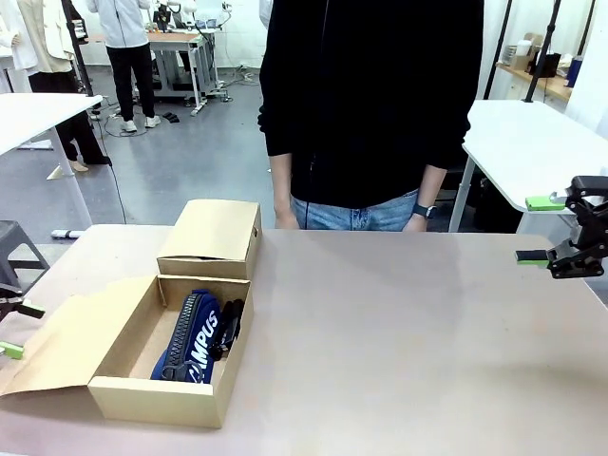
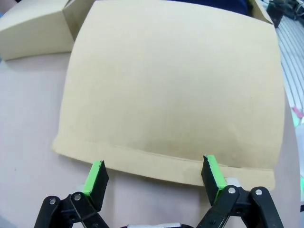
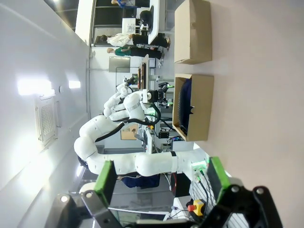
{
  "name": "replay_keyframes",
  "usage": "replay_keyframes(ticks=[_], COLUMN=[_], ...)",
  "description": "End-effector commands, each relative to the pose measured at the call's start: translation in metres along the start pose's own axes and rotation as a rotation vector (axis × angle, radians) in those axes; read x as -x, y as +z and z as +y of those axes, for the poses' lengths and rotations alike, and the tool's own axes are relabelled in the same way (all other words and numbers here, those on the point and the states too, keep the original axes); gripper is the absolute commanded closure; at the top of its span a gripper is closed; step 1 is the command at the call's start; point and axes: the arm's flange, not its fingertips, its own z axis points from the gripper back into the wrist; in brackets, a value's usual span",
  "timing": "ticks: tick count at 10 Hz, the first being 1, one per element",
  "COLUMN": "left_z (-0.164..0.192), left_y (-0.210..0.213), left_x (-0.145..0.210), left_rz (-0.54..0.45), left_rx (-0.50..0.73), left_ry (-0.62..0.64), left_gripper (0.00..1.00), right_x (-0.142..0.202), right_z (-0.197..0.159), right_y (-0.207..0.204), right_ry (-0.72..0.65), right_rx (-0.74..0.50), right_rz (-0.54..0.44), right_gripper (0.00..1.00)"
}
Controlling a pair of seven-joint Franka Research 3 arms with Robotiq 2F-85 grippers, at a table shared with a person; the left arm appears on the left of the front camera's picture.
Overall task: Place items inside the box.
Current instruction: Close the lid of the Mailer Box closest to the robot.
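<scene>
An open cardboard box [image 1: 161, 403] stands at the table's front left, its lid flap [image 1: 66, 347] folded out to the left. Inside lies a dark blue zip pouch [image 1: 195, 337] with white "MPUS" lettering showing, and a black item [image 1: 231, 328] beside it. My left gripper [image 1: 11, 328] hangs open at the flap's outer edge; in the left wrist view its fingers [image 2: 153, 178] straddle nothing, just short of the flap [image 2: 175, 85]. My right gripper [image 1: 538, 230] is open and empty, raised at the far right. From the right wrist, my gripper [image 3: 160, 175] looks across at the box [image 3: 202, 107].
A second, closed cardboard box [image 1: 211, 237] sits right behind the open one, also seen as the closed box [image 2: 33, 28]. A person in a black top stands at the far edge, one hand [image 1: 415, 223] at the side. The tabletop [image 1: 399, 342] middle and right is bare.
</scene>
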Motion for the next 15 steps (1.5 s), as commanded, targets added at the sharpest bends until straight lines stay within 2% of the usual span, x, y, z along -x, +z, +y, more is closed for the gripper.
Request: replay_keyframes(ticks=[1, 3, 4, 5, 6, 7, 9, 13, 15], left_z=[-0.009, -0.005, -0.007, -0.009, -0.011, -0.011, -0.006, 0.007, 0.007], left_y=[-0.009, -0.001, 0.001, 0.002, 0.003, 0.004, 0.007, 0.025, 0.025], left_x=[0.023, 0.029, 0.029, 0.029, 0.029, 0.028, 0.030, 0.043, 0.044], left_rz=[-0.001, 0.029, 0.025, 0.066, 0.074, 0.108, 0.112, 0.169, 0.150], left_rx=[0.024, -0.002, 0.021, 0.034, 0.049, 0.055, 0.089, 0.070, 0.044], left_ry=[-0.064, -0.084, -0.179, -0.257, -0.285, -0.285, -0.263, -0.208, -0.202], left_gripper=[0.00, 0.00, 0.00, 0.00, 0.00, 0.00, 0.00, 0.00, 0.00], right_x=[0.000, 0.000, 0.000, 0.000, 0.000, 0.000, 0.000, 0.000, 0.000], right_z=[0.002, 0.002, 0.002, 0.002, 0.002, 0.002, 0.002, 0.002, 0.002], right_y=[0.000, 0.000, 0.000, 0.000, 0.000, 0.000, 0.000, 0.000, 0.000], right_ry=[0.003, 0.003, 0.003, 0.003, 0.003, 0.003, 0.003, 0.003, 0.003], right_rx=[-0.014, -0.014, -0.014, -0.014, -0.014, -0.014, -0.014, -0.014, -0.014], right_rz=[-0.004, -0.004, -0.004, -0.004, -0.004, -0.004, -0.004, -0.004, -0.004], right_gripper=[0.00, 0.00, 0.00, 0.00, 0.00, 0.00, 0.00, 0.00, 0.00])
